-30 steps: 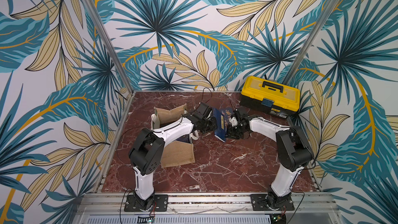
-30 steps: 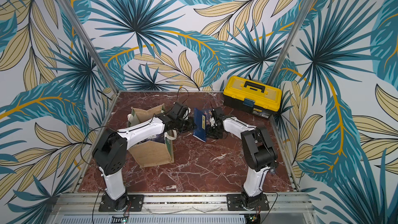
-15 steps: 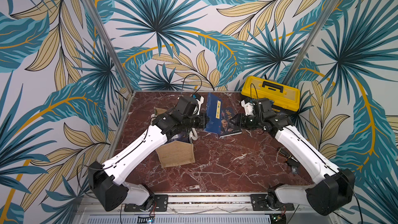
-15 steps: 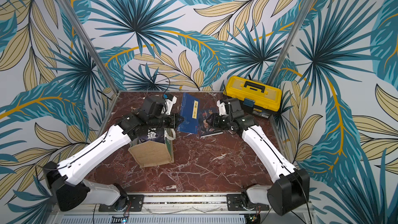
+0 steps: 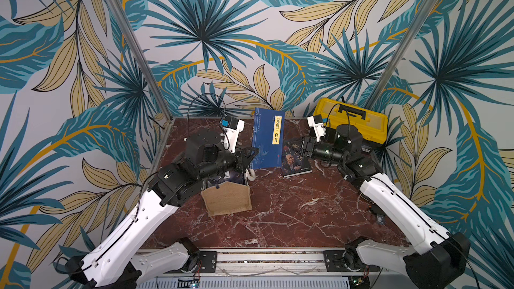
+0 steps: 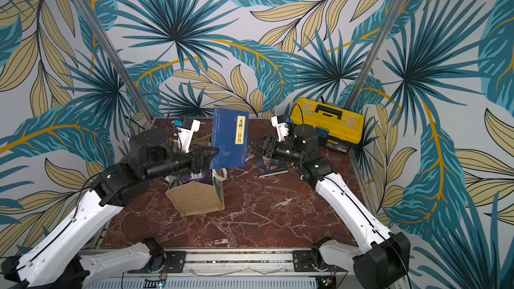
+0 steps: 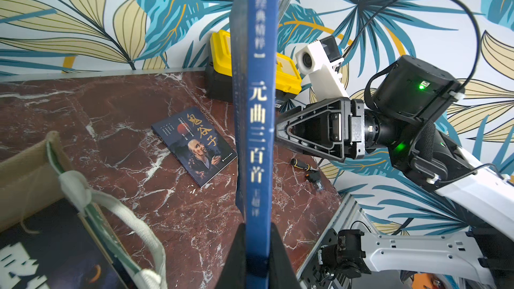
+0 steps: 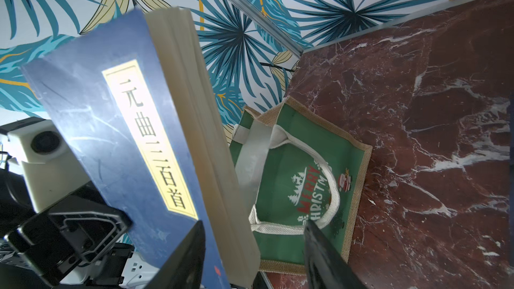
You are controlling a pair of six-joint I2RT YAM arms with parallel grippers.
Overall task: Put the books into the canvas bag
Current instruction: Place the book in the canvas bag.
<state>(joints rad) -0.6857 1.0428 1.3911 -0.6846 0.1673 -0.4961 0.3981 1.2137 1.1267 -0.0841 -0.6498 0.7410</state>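
The left hand point(image 5: 249, 154) pinches a blue book point(image 5: 268, 137) by its spine and holds it upright in the air, above the far right side of the canvas bag point(image 5: 226, 200). The bag stands on the desk point(image 5: 292, 212) with a dark book point(image 5: 230, 176) inside. The right hand point(image 5: 300, 145) is spread wide near the blue book and holds nothing. Another book point(image 5: 296, 161) lies flat on the desk below it. A yellow toolbox point(image 5: 353, 120) sits far right.

Red marble table point(image 5: 292, 218): canvas bag point(image 5: 226, 200) left of ctr, dark book point(image 5: 296, 159) flat far-ctr, yellow toolbox point(image 5: 358, 123) far-rt corner, small screwdriver point(image 7: 301, 164) rt edge.
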